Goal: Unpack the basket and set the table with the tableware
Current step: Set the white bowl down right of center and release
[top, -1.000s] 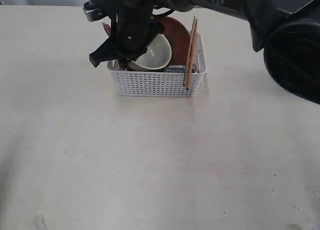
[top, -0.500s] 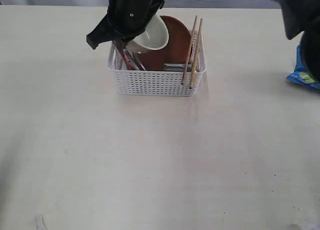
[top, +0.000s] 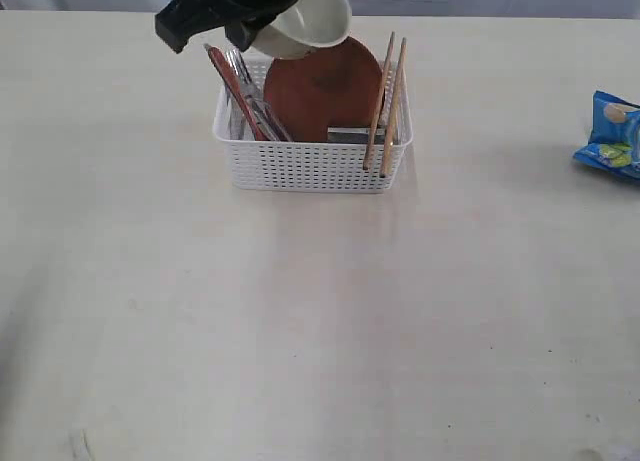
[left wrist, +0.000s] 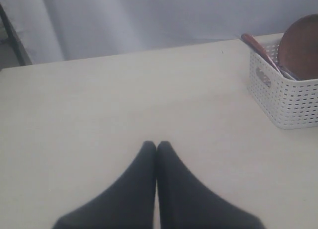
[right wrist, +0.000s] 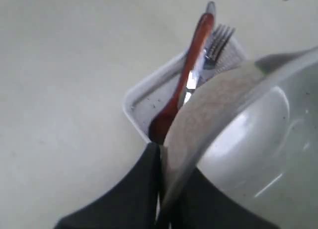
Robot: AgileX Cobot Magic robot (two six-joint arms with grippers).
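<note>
The white basket stands on the table at the back middle. My right gripper is shut on the rim of the pale cream bowl and holds it tilted in the air above the basket's left end; the same bowl fills the right wrist view. In the basket lean a round brown plate, two chopsticks, a reddish wooden spoon, a fork and a knife. My left gripper is shut and empty over bare table, well away from the basket.
A blue chip bag lies at the table's right edge. A pale curtain hangs behind the table's far edge.
The right gripper has lifted the bowl up out of the basket, uncovering the plate and cutlery. The right arm has risen out of the top of the view, exposing the chip bag.
</note>
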